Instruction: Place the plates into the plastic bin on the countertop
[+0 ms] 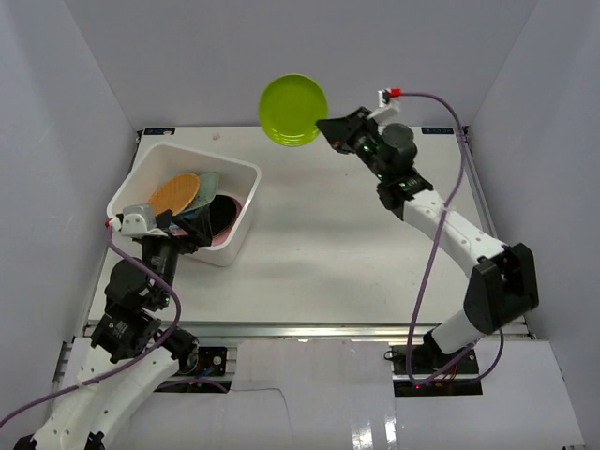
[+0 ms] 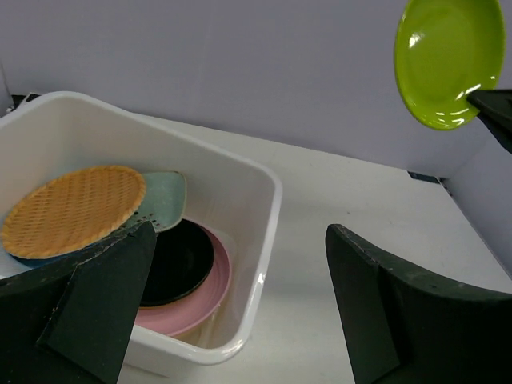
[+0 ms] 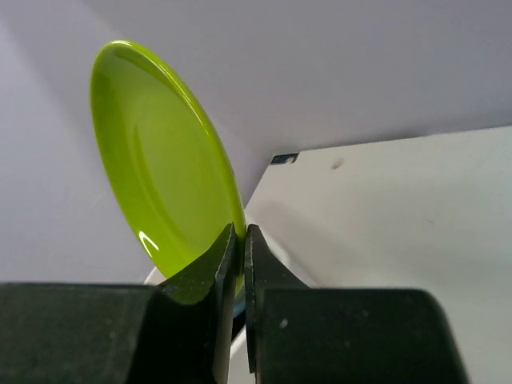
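Nearest, the left hand [image 2: 240, 234] hung wide open and empty over the bin's [image 1: 246, 202] near rim, probably parked there to leave the far side free. Inside the bin an orange plate [image 2: 76, 208] lay on top beside a pale dish [image 2: 164, 196], with a black plate [image 2: 180, 260] nested in a pink one [image 2: 216, 288]. Right of the bin and beyond it, the right hand [image 3: 240, 232] had closed tight on the lime plate's [image 3: 160, 176] rim. The plate stood on edge, well above the white worktop [image 1: 356, 244], seemingly to clear the bin wall. Plain white walls [image 1: 375, 47] enclosed everything.
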